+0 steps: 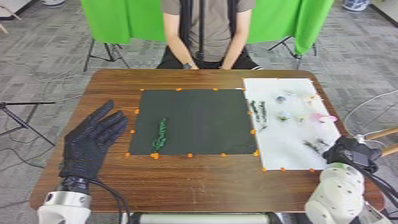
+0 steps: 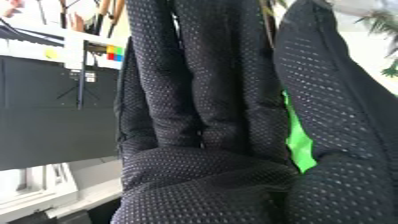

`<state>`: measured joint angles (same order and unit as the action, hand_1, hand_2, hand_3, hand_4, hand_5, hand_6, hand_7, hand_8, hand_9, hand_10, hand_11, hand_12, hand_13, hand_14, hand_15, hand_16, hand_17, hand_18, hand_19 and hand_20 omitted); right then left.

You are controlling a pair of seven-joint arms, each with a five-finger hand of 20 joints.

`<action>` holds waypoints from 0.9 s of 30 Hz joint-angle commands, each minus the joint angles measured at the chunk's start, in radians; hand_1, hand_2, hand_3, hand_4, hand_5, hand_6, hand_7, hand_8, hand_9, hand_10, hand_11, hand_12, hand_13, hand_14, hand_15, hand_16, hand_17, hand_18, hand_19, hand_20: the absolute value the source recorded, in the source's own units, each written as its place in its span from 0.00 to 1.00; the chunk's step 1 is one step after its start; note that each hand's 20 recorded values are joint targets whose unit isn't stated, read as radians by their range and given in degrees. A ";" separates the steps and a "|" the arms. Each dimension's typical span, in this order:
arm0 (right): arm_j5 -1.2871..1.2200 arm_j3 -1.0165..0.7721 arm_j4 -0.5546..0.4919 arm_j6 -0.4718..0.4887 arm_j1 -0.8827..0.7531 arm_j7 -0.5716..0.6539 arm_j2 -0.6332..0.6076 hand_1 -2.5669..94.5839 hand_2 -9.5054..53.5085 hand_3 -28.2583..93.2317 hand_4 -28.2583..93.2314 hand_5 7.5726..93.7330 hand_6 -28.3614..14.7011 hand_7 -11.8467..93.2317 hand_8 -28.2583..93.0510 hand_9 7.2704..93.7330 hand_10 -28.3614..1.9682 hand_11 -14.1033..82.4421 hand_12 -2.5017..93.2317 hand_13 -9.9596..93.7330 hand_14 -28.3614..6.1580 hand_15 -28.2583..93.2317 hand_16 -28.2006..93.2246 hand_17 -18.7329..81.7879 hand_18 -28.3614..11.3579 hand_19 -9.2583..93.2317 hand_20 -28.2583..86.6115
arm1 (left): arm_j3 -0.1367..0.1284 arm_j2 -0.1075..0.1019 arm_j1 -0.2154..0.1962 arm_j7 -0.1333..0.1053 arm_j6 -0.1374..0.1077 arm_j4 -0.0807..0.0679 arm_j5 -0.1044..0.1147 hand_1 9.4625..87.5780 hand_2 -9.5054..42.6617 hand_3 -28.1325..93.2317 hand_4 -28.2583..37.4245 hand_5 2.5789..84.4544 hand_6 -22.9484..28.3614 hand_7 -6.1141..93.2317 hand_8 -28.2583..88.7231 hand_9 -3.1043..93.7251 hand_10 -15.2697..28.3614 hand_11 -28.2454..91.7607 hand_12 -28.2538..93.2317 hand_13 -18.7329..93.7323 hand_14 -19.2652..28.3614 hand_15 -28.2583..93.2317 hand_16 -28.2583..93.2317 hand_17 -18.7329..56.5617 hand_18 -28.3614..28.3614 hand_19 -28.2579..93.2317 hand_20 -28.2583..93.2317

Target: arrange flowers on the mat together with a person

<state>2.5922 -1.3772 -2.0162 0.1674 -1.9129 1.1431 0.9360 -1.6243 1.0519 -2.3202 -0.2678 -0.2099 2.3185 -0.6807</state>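
Left hand [image 1: 93,135] spread over bench [image 1: 204,185]; right hand [image 1: 354,151] by white sheet [image 1: 282,147], fingers partly curled, together; green sprig [image 1: 161,136] on dark mat [image 1: 206,120].

The surface [image 1: 209,187] before me is brown wood with visible grain and a slight sheen. Toward twelve o'clock, a green cloth [image 1: 124,20] hangs in soft folds. My right hand [image 2: 204,180] wears matt black fabric, its weave rough and dimpled.
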 commanded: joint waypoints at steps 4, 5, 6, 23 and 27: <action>0.100 0.033 0.019 -0.126 0.000 0.018 -0.031 0.55 0.00 0.78 0.00 0.96 0.70 0.26 0.24 0.96 0.56 0.36 0.19 0.81 0.56 0.51 0.34 0.38 0.31 0.75 0.28 | -0.009 0.010 -0.012 0.013 0.004 0.004 -0.007 0.18 0.34 0.88 0.05 0.43 0.65 0.18 0.16 0.38 0.82 0.41 0.30 0.39 0.84 0.45 0.17 0.13 0.85 0.65 0.24; 0.113 0.040 0.016 -0.134 0.007 0.030 -0.034 0.55 0.00 0.78 0.00 0.97 0.70 0.26 0.24 0.96 0.56 0.36 0.19 0.82 0.56 0.51 0.34 0.38 0.31 0.75 0.28 | -0.010 0.010 -0.014 0.015 0.003 0.005 -0.007 0.18 0.34 0.88 0.05 0.43 0.65 0.18 0.16 0.38 0.82 0.41 0.30 0.39 0.84 0.45 0.17 0.13 0.85 0.65 0.24; 0.131 0.049 0.013 -0.140 0.015 0.046 -0.039 0.55 0.00 0.78 0.00 0.97 0.70 0.26 0.24 0.96 0.56 0.36 0.19 0.82 0.56 0.51 0.34 0.38 0.31 0.75 0.28 | -0.012 0.011 -0.013 0.017 0.004 0.006 -0.008 0.18 0.34 0.88 0.05 0.43 0.65 0.18 0.16 0.38 0.82 0.41 0.30 0.39 0.84 0.45 0.17 0.13 0.85 0.65 0.24; 0.070 0.343 -0.066 -0.140 0.390 -0.215 0.118 0.55 0.00 0.81 0.00 0.98 0.68 0.26 0.25 0.99 0.53 0.36 0.19 0.84 0.52 0.51 0.35 0.39 0.28 0.77 0.26 | -0.043 -0.051 -0.048 -0.071 -0.062 0.040 0.013 0.18 0.34 0.88 0.05 0.43 0.65 0.18 0.16 0.38 0.82 0.41 0.30 0.39 0.85 0.46 0.18 0.13 0.85 0.65 0.24; 0.042 0.427 -0.001 -0.102 0.476 -0.332 0.219 0.55 0.00 0.81 0.00 0.99 0.68 0.27 0.25 0.99 0.53 0.36 0.19 0.84 0.52 0.51 0.35 0.39 0.28 0.77 0.26 | -0.040 -0.073 -0.028 -0.085 -0.066 0.044 0.009 0.18 0.34 0.88 0.05 0.43 0.65 0.18 0.15 0.38 0.82 0.41 0.30 0.39 0.86 0.47 0.17 0.13 0.86 0.65 0.24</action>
<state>2.6773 -1.0664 -2.0854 0.0048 -1.6164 0.9863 0.9579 -1.6627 1.0076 -2.3557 -0.3353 -0.2549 2.3527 -0.6765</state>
